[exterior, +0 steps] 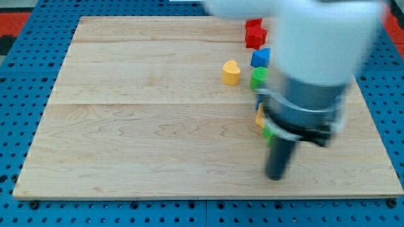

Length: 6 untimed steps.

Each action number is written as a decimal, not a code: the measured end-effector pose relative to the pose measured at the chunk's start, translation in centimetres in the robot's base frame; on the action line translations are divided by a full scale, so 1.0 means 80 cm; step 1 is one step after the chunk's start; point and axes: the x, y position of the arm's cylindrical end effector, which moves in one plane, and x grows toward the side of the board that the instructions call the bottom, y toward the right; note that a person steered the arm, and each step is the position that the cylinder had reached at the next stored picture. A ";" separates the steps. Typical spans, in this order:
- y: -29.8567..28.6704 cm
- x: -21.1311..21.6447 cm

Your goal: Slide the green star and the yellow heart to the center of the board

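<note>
The yellow heart (231, 72) lies right of the board's middle, toward the view's top. A green block (258, 77) sits just right of it, partly hidden by my arm; its shape cannot be made out. Another bit of green (267, 133) shows lower down at the arm's edge. My tip (276, 176) is a blurred dark rod end, well below the heart and these blocks, toward the view's bottom right.
A red block (254, 33) sits near the board's top edge. A blue block (260, 58) lies below it. A yellow block (260, 118) peeks out beside the arm. The wooden board (139, 126) lies on a blue pegboard. The arm hides the right part.
</note>
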 end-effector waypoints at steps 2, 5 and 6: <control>-0.056 -0.098; -0.114 -0.183; -0.152 -0.189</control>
